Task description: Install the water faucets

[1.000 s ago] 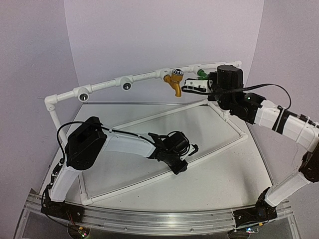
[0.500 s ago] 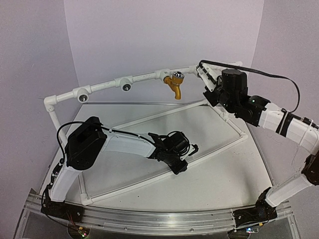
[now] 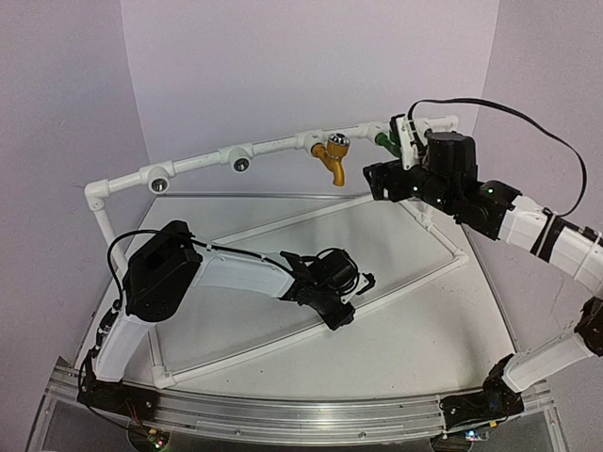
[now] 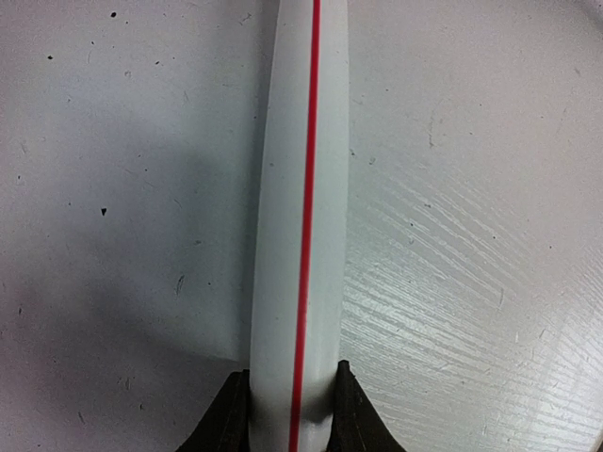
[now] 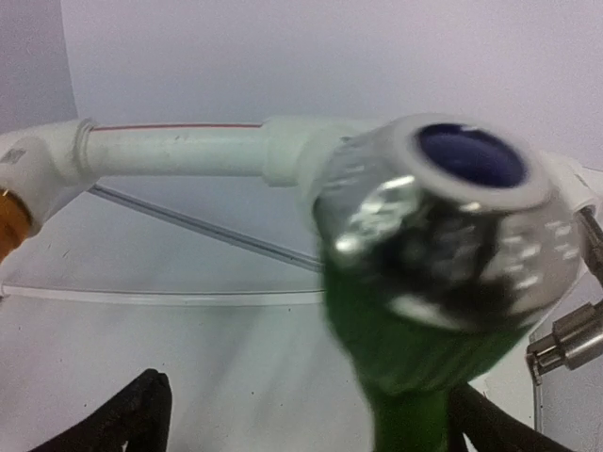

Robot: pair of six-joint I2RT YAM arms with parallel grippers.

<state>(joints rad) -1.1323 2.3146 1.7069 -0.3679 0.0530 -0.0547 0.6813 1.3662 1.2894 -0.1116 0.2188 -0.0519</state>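
A green, silver-capped faucet sits on the raised white pipe rail, to the right of a mustard-yellow faucet. My right gripper is open around the green faucet. Its spout hangs close to the right finger, and the left finger stands well clear. My left gripper is shut on a white frame pipe with a red line that lies low on the table.
Two round, silver-centred sockets show further left on the rail. The white pipe frame spreads across the table, with an upright post at the left corner. Purple walls close in at the back and sides.
My right gripper turned at the green faucet and then opened wide, letting go of it. The left arm and its pipe have not moved.
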